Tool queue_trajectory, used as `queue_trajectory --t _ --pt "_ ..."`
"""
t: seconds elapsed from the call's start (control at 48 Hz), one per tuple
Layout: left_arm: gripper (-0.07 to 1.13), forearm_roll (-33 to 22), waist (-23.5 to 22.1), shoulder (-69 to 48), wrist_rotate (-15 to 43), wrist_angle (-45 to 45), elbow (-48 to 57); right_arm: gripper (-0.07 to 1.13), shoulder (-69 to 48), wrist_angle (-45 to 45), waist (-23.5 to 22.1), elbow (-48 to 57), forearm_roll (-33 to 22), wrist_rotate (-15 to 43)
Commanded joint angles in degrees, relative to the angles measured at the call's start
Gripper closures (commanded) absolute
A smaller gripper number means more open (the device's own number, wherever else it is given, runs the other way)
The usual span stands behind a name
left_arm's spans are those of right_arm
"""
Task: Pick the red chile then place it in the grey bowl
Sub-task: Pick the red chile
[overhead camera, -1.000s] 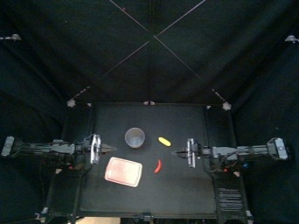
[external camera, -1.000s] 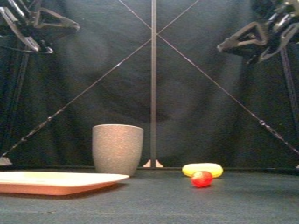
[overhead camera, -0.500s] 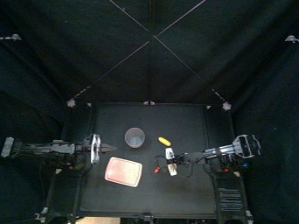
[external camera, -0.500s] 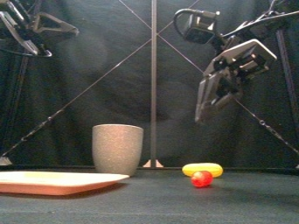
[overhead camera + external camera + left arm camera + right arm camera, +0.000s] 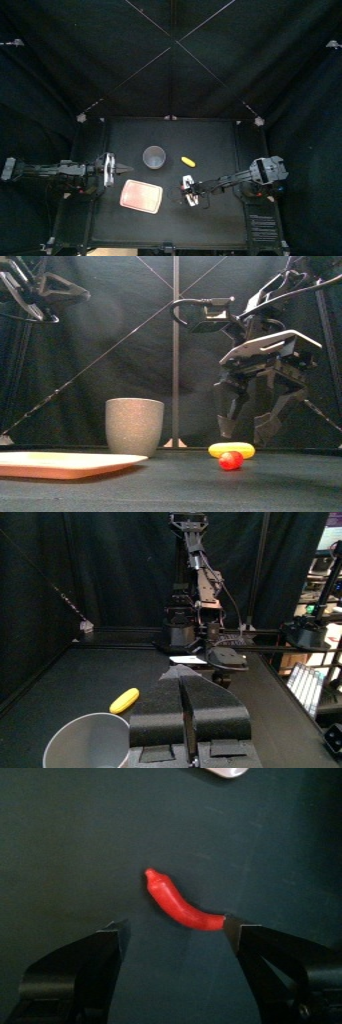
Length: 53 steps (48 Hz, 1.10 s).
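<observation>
The bench [image 5: 221, 140] is hard and flat, and the right pincer [image 5: 246, 437] hangs above it, pointing down with its jaws wide open. If it goes down too far, the tips could press into the bench and the arm could stall. If it stops too high, the jaws will close on air. The left pincer [image 5: 187, 678] has its jaws closed together on nothing and rests at the left side, well apart, so I judge a collision between the arms unlikely.

The pink tray [image 5: 140, 195] lies just beside the right pincer in the top view, and a drift toward it could push its edge. The grey bowl [image 5: 134, 426] stands upright behind the tray. It is tall and its mouth is not wide, so a low carry could knock it over. A release off centre could also drop the toy on the rim or outside.

The yellow toy [image 5: 231, 448] lies near the target, a little further back, and a wide sweep could catch it too.

The red chile [image 5: 183, 905] lies on the bench between the open jaws, slanted to them, with one end close beside one jaw. That jaw could land on this end. The chile is small, curved and smooth, so it may turn or slip out when it is squeezed.
</observation>
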Motion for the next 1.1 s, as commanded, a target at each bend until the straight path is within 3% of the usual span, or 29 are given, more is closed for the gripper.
queue_trajectory --t 0.021,0.312,0.604,0.708,0.979,1.104 --pt "1.10 0.00 0.35 0.18 0.00 -0.26 -0.62 0.01 0.62 2.20 0.97 -3.08 -2.64 -0.09" --pt "1.10 0.00 0.53 0.26 0.00 -0.26 -0.53 0.01 3.96 9.67 2.02 -7.65 -8.88 -0.26" --pt "1.10 0.00 0.62 0.18 0.00 -0.18 -0.53 0.04 7.38 10.02 1.67 -10.02 -7.47 -0.35" --pt "1.10 0.00 0.62 0.26 0.00 -0.18 -0.53 0.11 7.73 9.93 1.32 -10.20 -5.98 -0.44" --pt "1.10 0.09 0.70 0.18 0.00 -0.18 -0.44 0.46 7.73 9.84 1.14 -9.93 -4.57 -0.35" --pt "1.10 0.09 0.79 0.18 0.00 -0.18 -0.53 0.48 7.47 9.05 0.09 -10.46 -4.83 -0.18"
